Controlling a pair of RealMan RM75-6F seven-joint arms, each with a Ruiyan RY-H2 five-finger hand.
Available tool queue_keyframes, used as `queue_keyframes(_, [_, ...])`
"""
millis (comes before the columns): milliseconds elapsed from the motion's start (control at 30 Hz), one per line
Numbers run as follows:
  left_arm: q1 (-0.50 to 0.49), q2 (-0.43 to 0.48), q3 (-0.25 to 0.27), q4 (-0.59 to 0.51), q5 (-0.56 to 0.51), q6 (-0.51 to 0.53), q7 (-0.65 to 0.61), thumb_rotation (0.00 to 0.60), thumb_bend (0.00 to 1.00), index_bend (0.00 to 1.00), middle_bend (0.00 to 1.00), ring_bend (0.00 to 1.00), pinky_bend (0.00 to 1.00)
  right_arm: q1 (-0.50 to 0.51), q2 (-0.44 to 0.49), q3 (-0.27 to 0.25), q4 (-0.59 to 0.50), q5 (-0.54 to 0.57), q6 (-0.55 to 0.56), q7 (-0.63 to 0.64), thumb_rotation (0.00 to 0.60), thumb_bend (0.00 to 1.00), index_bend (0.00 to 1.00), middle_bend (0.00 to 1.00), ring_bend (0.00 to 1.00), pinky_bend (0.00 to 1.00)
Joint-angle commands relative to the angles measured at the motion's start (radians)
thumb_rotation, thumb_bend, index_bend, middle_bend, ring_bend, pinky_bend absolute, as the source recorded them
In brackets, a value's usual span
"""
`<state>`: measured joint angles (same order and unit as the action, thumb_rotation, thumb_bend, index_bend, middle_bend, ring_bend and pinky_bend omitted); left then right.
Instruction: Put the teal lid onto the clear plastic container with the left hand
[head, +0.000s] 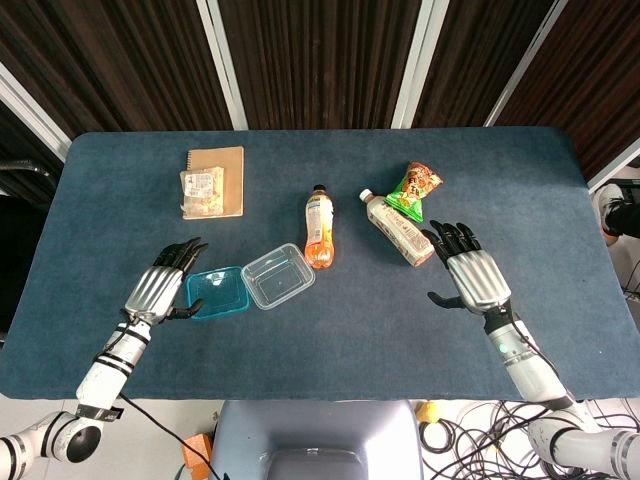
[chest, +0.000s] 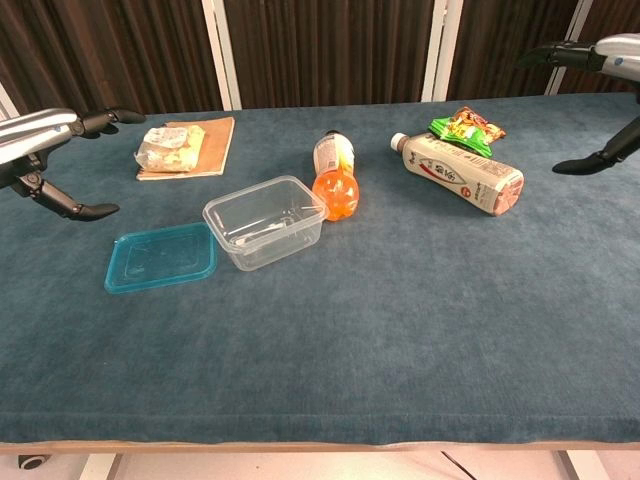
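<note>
Currently your left hand (head: 160, 287) is hovering just left of the teal lid (head: 217, 293), fingers spread and holding nothing; in the head view the fingertips are sitting right at the lid's left edge, but you can't tell from either view if they're touching it. The lid is lying flat on the blue tabletop (head: 330, 340), just beside the clear plastic container (head: 278, 276) on its left, the near corners looking like they're meeting. The container is sitting upright and open. Your right hand (head: 470, 272) is hanging over the right side of the tabletop, also released with fingers apart, close to the white bottle (head: 398, 229) lying on its side. A green snack bag (head: 415, 189) is sitting behind that bottle, an orange drink bottle (head: 319, 229) is lying just behind the container, and a brown notebook (head: 217, 177) with a wrapped packet (head: 201, 193) on it is resting at the far left.
</note>
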<state>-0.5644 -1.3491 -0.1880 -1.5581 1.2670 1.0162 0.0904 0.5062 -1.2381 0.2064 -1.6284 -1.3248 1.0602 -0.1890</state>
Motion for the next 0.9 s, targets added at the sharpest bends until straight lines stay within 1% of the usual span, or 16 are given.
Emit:
queue_keyframes(33, [-0.004, 0.001, 0.001, -0.010, -0.005, 0.005, 0.010, 0.600, 0.28, 0.00, 0.00, 0.07, 0.09, -0.002, 0.015, -0.008, -0.007, 0.019, -0.007, -0.012, 0.600, 0.13, 0.00, 0.00, 0.00, 0.00])
queue_keyframes(167, [0.003, 0.026, 0.014, -0.053, -0.016, 0.004, 0.023, 0.600, 0.28, 0.00, 0.00, 0.06, 0.09, -0.019, 0.043, -0.026, -0.035, -0.005, 0.021, -0.015, 0.600, 0.13, 0.00, 0.00, 0.00, 0.00])
queue_keyframes(267, [0.015, 0.040, 0.029, -0.078, -0.050, 0.009, 0.065, 0.600, 0.26, 0.00, 0.00, 0.05, 0.09, -0.042, 0.071, -0.048, -0.061, -0.041, 0.054, -0.002, 0.600, 0.13, 0.00, 0.00, 0.00, 0.00])
queue_keyframes(333, [0.009, 0.029, 0.034, -0.076, -0.113, -0.003, 0.136, 0.600, 0.24, 0.00, 0.00, 0.04, 0.09, -0.049, 0.083, -0.060, -0.076, -0.044, 0.054, -0.003, 0.600, 0.13, 0.00, 0.00, 0.00, 0.00])
queue_keyframes(400, [-0.013, 0.021, 0.040, -0.074, -0.194, -0.043, 0.214, 0.600, 0.22, 0.00, 0.00, 0.02, 0.09, -0.048, 0.088, -0.069, -0.085, -0.038, 0.042, -0.005, 0.600, 0.13, 0.00, 0.00, 0.00, 0.00])
queue_keyframes(433, [-0.033, 0.017, 0.045, -0.070, -0.259, -0.075, 0.270, 0.600, 0.22, 0.00, 0.00, 0.02, 0.09, -0.047, 0.092, -0.075, -0.092, -0.034, 0.030, -0.008, 0.600, 0.13, 0.00, 0.00, 0.00, 0.00])
queue_keyframes(533, [-0.079, -0.002, 0.048, -0.056, -0.399, -0.122, 0.361, 0.596, 0.21, 0.00, 0.00, 0.00, 0.07, -0.047, 0.111, -0.093, -0.108, -0.038, 0.015, -0.022, 0.600, 0.13, 0.00, 0.00, 0.00, 0.00])
queue_keyframes(700, [-0.122, -0.043, 0.045, 0.001, -0.476, -0.158, 0.376, 0.516, 0.20, 0.00, 0.00, 0.00, 0.06, -0.053, 0.145, -0.107, -0.129, -0.046, 0.009, -0.007, 0.600, 0.13, 0.00, 0.00, 0.00, 0.00])
queue_keyframes(767, [-0.131, -0.053, 0.045, 0.018, -0.507, -0.174, 0.370, 0.495, 0.20, 0.00, 0.00, 0.00, 0.06, -0.054, 0.153, -0.110, -0.129, -0.052, 0.012, -0.002, 0.600, 0.13, 0.00, 0.00, 0.00, 0.00])
queue_keyframes(833, [-0.140, -0.059, 0.041, 0.024, -0.536, -0.197, 0.353, 0.495, 0.19, 0.00, 0.00, 0.00, 0.06, -0.055, 0.160, -0.111, -0.129, -0.054, 0.013, 0.005, 0.600, 0.13, 0.00, 0.00, 0.00, 0.00])
queue_keyframes(900, [-0.142, -0.067, 0.033, 0.025, -0.533, -0.221, 0.311, 0.492, 0.19, 0.00, 0.00, 0.00, 0.06, -0.055, 0.167, -0.112, -0.129, -0.051, 0.008, 0.014, 0.600, 0.13, 0.00, 0.00, 0.00, 0.00])
